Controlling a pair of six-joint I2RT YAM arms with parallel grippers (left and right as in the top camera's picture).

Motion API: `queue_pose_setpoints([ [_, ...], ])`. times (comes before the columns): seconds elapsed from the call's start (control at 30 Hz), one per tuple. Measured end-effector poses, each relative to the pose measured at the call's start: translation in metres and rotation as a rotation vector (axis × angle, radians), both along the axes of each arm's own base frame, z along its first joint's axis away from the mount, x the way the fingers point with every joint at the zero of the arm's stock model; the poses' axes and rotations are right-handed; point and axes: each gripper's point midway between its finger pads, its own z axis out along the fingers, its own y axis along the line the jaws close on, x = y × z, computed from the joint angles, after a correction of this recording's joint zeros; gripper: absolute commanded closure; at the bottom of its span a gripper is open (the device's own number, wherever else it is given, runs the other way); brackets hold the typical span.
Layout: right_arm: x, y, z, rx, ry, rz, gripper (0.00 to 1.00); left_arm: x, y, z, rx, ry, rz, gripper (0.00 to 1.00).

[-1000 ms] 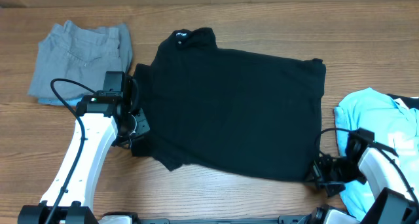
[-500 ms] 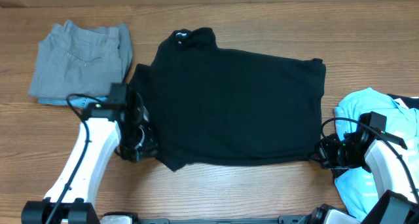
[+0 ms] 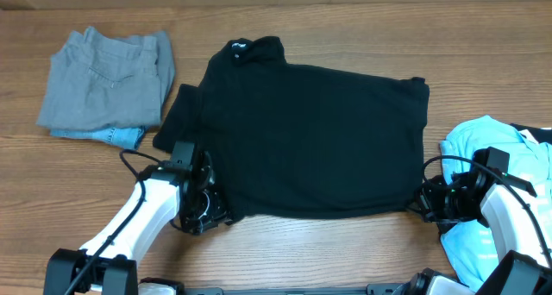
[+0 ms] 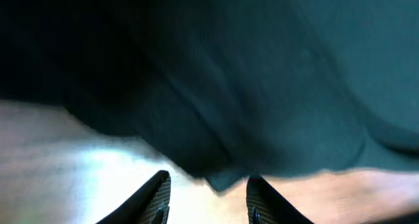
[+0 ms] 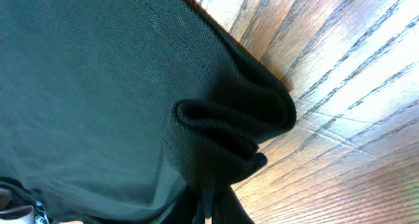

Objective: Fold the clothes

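While holding black shirt (image 3: 310,140) hem clamped in right gripper (image 5: 209,201), close parted, empty left gripper (image 4: 207,185) on opposite corner; lift level.

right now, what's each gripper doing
left gripper: open, at the black shirt corner
right gripper: shut on the black shirt's bunched edge

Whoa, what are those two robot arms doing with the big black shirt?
They are working on folding it. The black shirt lies spread out on the wooden table. The right pincer is pinching a bunched bit of its near right corner. The left pincer is open, with the near left corner poking between its fingers, not grabbed yet. A folded grey garment sits off to the left, and a light blue T-shirt waits in a heap on the right.
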Motion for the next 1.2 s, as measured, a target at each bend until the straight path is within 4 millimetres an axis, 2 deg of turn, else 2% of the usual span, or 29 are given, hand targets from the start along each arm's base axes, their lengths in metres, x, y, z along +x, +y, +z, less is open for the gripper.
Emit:
queue_pose_setpoints([
  [0.1,0.0,0.0,0.0,-0.001,-0.002,0.004,0.96,0.004,0.0,-0.007,0.001,-0.026,0.017,0.61],
  [0.17,0.0,0.0,0.0,-0.002,-0.005,0.011,0.96,0.006,0.0,-0.007,-0.002,-0.038,0.022,0.69],
  [0.2,0.0,0.0,0.0,-0.002,-0.007,0.014,0.96,0.007,0.0,-0.007,-0.003,-0.041,0.026,0.8],
  [0.3,0.0,0.0,0.0,-0.003,-0.01,0.021,0.96,0.011,-0.001,-0.008,-0.002,-0.056,0.036,0.95],
  [0.5,0.002,-0.001,0.0,-0.007,-0.018,0.024,0.96,0.01,0.0,-0.008,0.002,-0.048,0.041,0.96],
  [0.63,0.001,0.0,0.0,-0.006,-0.015,0.025,0.96,-0.003,0.001,-0.007,0.006,0.008,0.039,0.96],
  [0.7,0.001,0.0,0.0,-0.006,-0.017,0.03,0.96,-0.007,0.002,-0.002,0.012,0.037,0.034,0.96],
  [0.77,0.0,0.0,0.0,-0.005,-0.015,0.036,0.96,0.0,0.001,0.01,0.01,0.03,0.015,0.96],
  [0.83,0.0,0.0,0.0,-0.006,-0.017,0.041,0.96,0.013,-0.002,0.022,0.004,-0.007,-0.001,0.92],
  [0.87,0.0,0.0,0.0,-0.007,-0.019,0.043,0.96,0.019,-0.003,0.026,0.001,-0.024,-0.007,0.85],
  [0.9,0.0,0.0,0.0,-0.006,-0.019,0.044,0.96,0.025,-0.004,0.03,-0.003,-0.047,-0.014,0.73],
  [0.93,0.0,0.0,0.0,-0.007,-0.02,0.048,0.96,0.027,-0.003,0.03,0.0,-0.053,-0.02,0.7],
  [1.0,0.0,0.0,0.0,-0.008,-0.022,0.048,0.96,0.025,-0.003,0.029,0.004,-0.051,-0.021,0.64],
  [1.1,0.001,0.0,0.0,-0.009,-0.025,0.048,0.96,0.013,-0.001,0.017,0.008,-0.02,-0.016,0.59],
  [1.2,0.001,-0.001,0.0,-0.01,-0.027,0.048,0.96,-0.003,-0.001,-0.002,-0.007,0.007,-0.003,0.47],
])
